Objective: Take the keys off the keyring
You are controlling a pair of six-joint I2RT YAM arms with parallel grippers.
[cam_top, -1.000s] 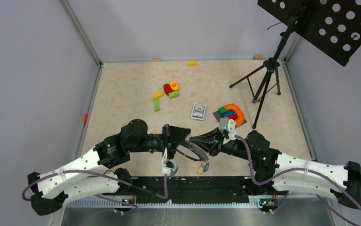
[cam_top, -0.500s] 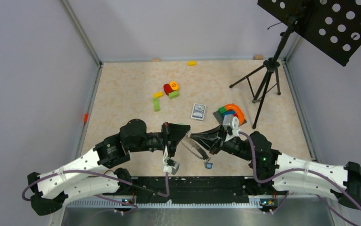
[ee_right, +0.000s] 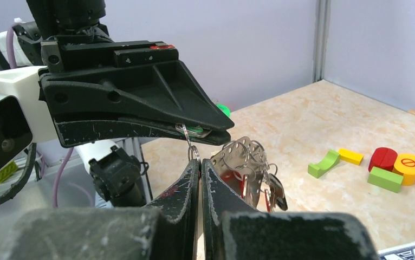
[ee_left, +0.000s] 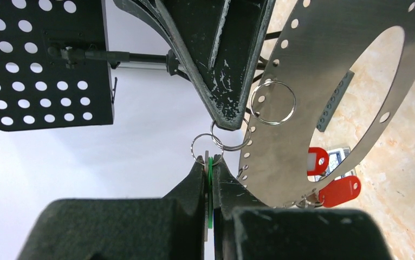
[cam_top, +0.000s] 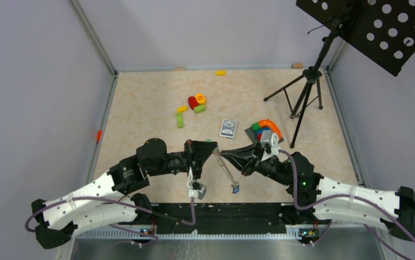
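Observation:
The keyring (ee_left: 303, 81) is a flat perforated grey metal loop hanging in the air between my two grippers; from above it shows edge-on (cam_top: 225, 170), with a blue tag (cam_top: 235, 189) at its low end. My left gripper (ee_left: 209, 161) is shut on a green-tagged key (ee_left: 211, 179), whose small split ring sticks out past the tips. Facing it tip to tip, my right gripper (ee_right: 200, 162) is shut on a small split ring (ee_left: 229, 138) threaded through the keyring. Other keys (ee_right: 273, 192) and red tags (ee_left: 339, 190) dangle from the loop.
A blue playing-card box (cam_top: 228, 128) lies just beyond the grippers. An orange arch block (cam_top: 269, 127) with other blocks sits to its right. More toy blocks (cam_top: 196, 103) lie farther back. A tripod stand (cam_top: 305, 92) occupies the far right.
The right gripper has turned slightly, almost in place. The keyring has turned edge-on and its blue tag has shifted slightly. Both grips have held.

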